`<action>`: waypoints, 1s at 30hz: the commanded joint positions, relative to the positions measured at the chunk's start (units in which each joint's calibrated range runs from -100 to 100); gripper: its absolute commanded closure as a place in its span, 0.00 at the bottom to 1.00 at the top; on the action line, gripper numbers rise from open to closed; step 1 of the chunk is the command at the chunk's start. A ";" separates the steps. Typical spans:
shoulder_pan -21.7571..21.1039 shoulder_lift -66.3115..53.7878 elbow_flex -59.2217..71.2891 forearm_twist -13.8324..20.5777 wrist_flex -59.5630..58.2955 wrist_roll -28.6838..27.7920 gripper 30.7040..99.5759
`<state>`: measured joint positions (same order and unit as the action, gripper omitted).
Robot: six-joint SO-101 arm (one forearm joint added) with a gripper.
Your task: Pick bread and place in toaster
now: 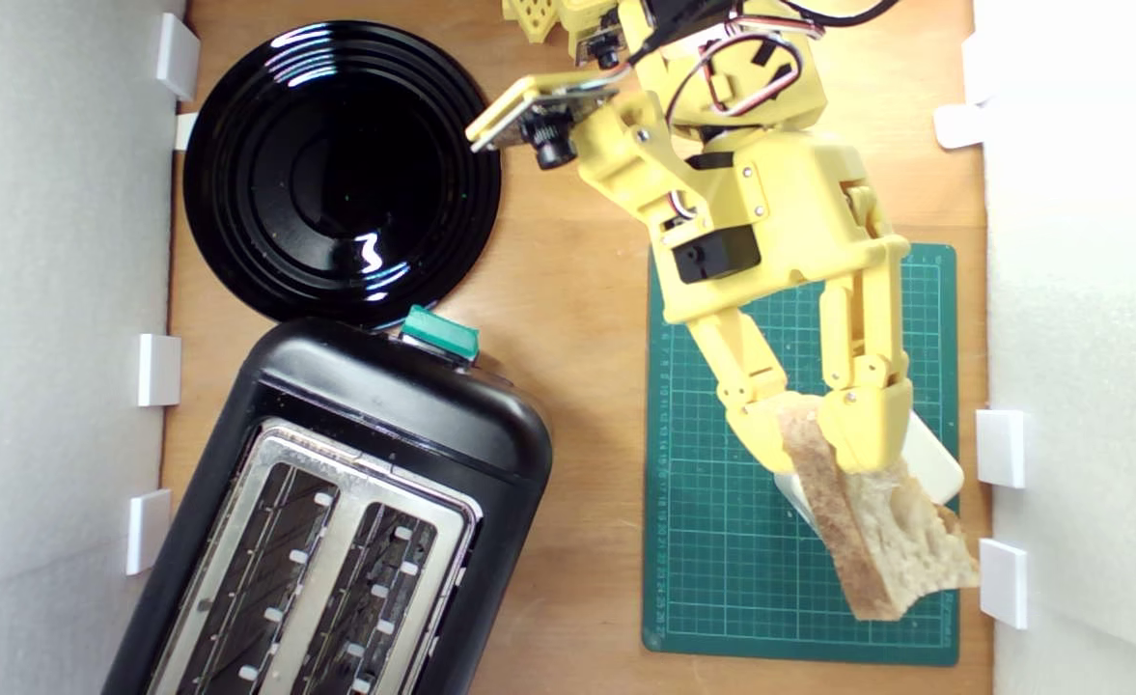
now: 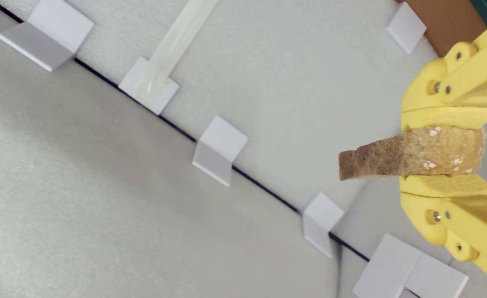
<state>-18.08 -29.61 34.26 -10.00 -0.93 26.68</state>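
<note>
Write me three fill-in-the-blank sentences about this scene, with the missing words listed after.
1. The claw is shut on the ____.
2. The toaster has ____ slots, both empty.
3. The lever on the toaster is ____ in colour.

Missing words: bread; two; green

- My yellow gripper (image 1: 814,434) holds tan-crusted, pale bread (image 1: 891,541).
- I see a black toaster (image 1: 336,512), silver top, green lever.
- Glossy black plate (image 1: 341,174).
- Green gridded mat (image 1: 722,541).
</note>
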 commanded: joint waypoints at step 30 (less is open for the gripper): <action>25.25 -3.34 -41.20 9.09 40.61 21.59 0.62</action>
<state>4.71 -30.20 -3.10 -1.02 39.41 45.67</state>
